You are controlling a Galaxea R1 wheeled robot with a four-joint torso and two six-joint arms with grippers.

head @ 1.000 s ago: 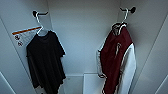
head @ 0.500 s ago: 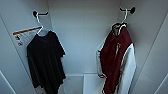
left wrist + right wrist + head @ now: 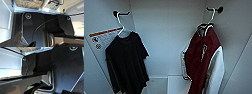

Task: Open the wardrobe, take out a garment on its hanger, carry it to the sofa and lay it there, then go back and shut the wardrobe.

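So the head view is looking straight into the open tall white wardrobe, plain white back panel and side walls, doors already swung out of the way. On the right side the maroon varsity-style jacket with white sleeves hangs on its white plastic hanger with the curved hook, and that hook sits over a small dark round peg on the right wall. The jacket hangs a bit turned, front facing toward the middle, with a white sleeve down its outer side and the collar right under the hanger neck. Over on the left a black short-sleeved t-shirt hangs from another white hanger on its own dark peg, well apart from the jacket. Behind the tee there's a white sticker with an orange stripe on the left wall. Down low between the two garments you can see white shelf or box tops. As for the grippers, they're not holding anything, but honestly can't tell from either wrist view whether they're open or closed.
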